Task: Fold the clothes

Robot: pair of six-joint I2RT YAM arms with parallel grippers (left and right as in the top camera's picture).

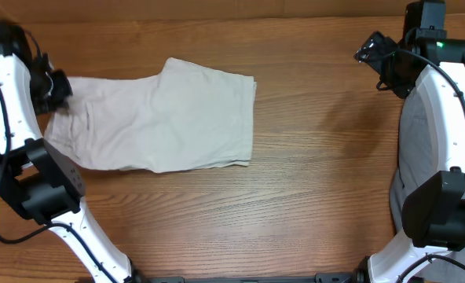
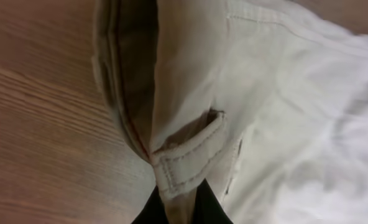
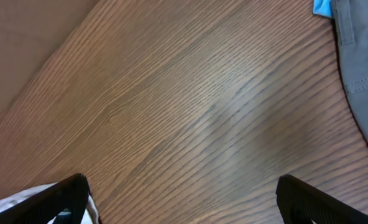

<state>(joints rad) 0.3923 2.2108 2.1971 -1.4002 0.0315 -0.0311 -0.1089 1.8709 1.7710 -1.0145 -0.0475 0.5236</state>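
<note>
A pale beige-cream pair of shorts lies folded on the wooden table at the left, its waistband end toward the left edge. My left gripper is shut on the waistband by a belt loop, which fills the left wrist view. My right gripper is open and empty, above bare wood at the far right. A grey garment lies at the right edge under the right arm; it also shows in the right wrist view.
A small bright blue thing lies beside the grey garment. Bare wooden table stretches between the two garments. The arm bases stand at the front left and front right corners.
</note>
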